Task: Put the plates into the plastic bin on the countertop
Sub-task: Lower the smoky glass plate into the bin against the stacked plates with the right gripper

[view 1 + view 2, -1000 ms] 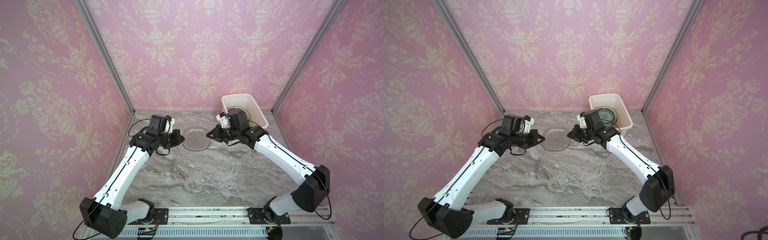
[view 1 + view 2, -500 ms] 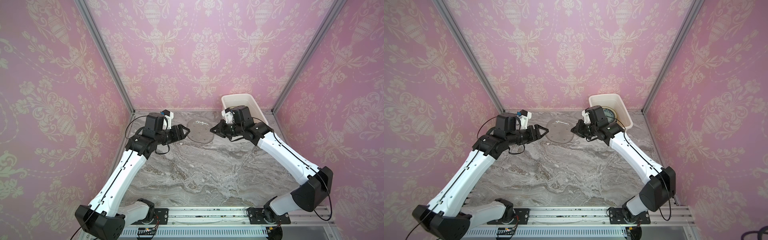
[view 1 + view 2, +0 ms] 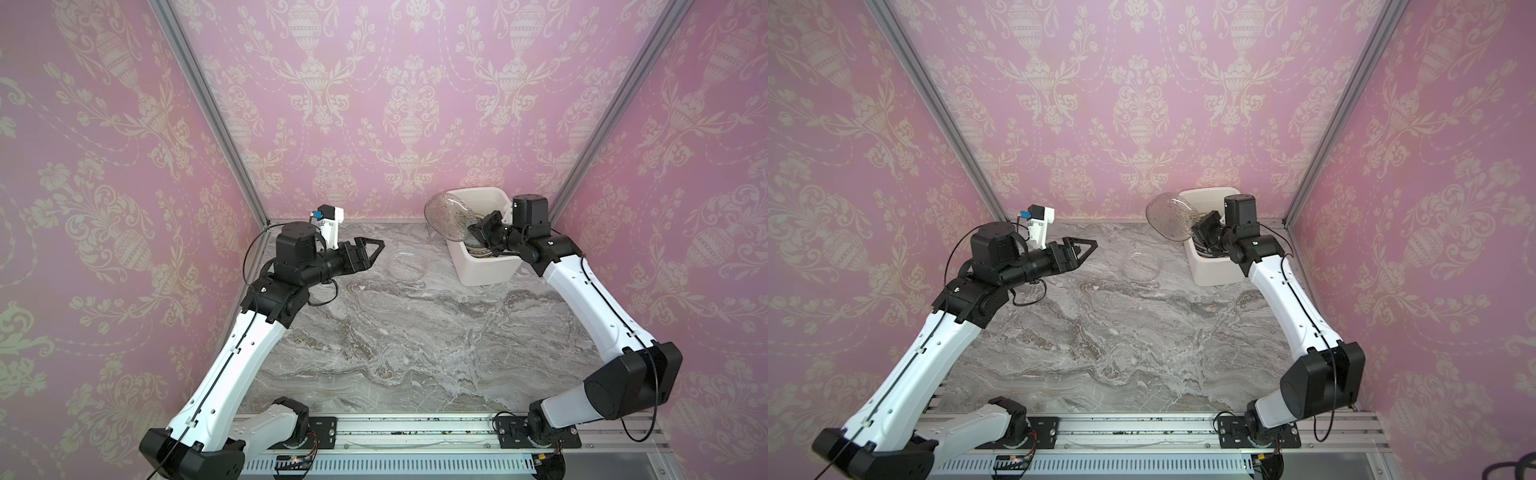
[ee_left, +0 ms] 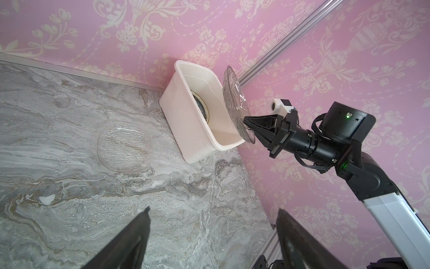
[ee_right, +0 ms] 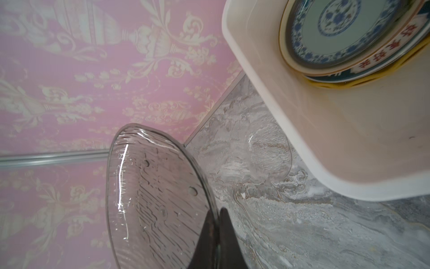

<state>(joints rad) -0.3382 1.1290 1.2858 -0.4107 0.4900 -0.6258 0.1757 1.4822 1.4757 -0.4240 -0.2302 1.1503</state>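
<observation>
Smoky glass plate (image 3: 451, 216) held on edge at the plastic bin (image 3: 486, 272) rim, right of centre.
Right gripper (image 3: 468, 229) pinches its edge, probably to tip it in; left gripper (image 3: 374, 253), wide and empty, faces the clear plate (image 3: 406, 266).

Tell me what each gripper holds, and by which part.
The right gripper holds the smoky glass plate by its rim, pinched between its fingers, with the plate tilted on edge. The left gripper is open and holds nothing.
</observation>
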